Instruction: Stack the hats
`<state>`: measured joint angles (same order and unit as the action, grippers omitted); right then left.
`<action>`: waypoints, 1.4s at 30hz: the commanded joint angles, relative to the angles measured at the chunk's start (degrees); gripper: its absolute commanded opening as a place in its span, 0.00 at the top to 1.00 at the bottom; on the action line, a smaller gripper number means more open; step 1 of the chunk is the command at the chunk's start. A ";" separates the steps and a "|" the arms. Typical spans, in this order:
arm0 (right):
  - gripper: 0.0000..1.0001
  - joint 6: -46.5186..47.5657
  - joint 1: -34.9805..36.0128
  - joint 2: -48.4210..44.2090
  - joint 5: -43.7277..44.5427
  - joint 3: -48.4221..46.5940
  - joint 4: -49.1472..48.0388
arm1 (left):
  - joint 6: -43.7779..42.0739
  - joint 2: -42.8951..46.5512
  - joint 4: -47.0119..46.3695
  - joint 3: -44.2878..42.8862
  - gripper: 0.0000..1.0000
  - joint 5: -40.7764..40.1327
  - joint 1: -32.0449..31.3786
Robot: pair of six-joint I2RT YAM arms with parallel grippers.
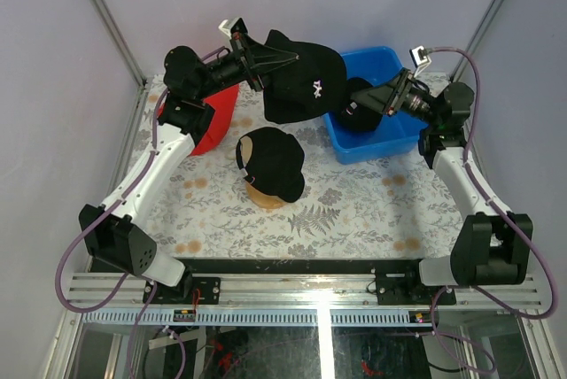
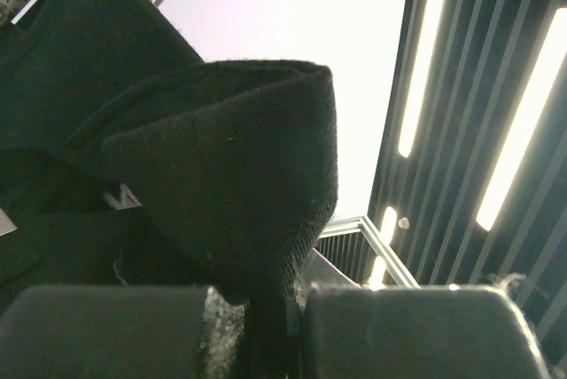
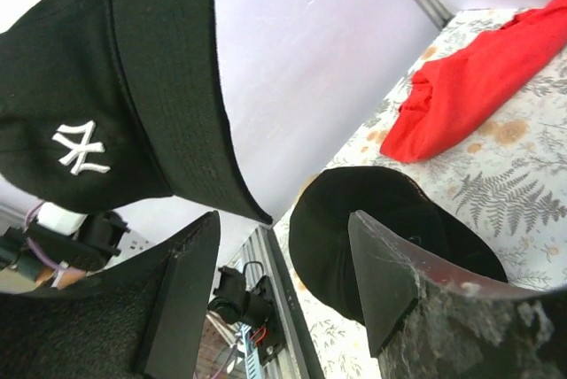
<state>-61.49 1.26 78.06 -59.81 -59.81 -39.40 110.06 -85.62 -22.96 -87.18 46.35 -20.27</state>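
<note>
My left gripper (image 1: 266, 58) is raised over the back of the table and shut on the rear edge of a black cap with a white logo (image 1: 306, 82). In the left wrist view the fingers (image 2: 106, 330) pinch black cap fabric (image 2: 221, 158). A second black cap (image 1: 270, 162) sits on a tan round base (image 1: 266, 197) at the table's middle. My right gripper (image 1: 359, 104) is open and empty over the blue bin (image 1: 390, 144). In the right wrist view it (image 3: 283, 228) points at the seated cap (image 3: 354, 220), with the held cap (image 3: 115, 87) at upper left.
A red cloth (image 1: 217, 113) lies at the back left, under the left arm; it also shows in the right wrist view (image 3: 478, 87). A dark shape lies in the bin under my right gripper. The floral tablecloth (image 1: 354, 211) covers the table.
</note>
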 commanded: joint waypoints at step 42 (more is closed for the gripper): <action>1.00 -11.01 10.67 0.73 2.36 -17.83 2.42 | -21.05 0.66 23.15 -1.78 0.77 1.19 20.57</action>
<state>-80.07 11.38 85.56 -62.33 -66.65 -58.02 105.01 -85.25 -16.16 -82.67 46.65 -11.27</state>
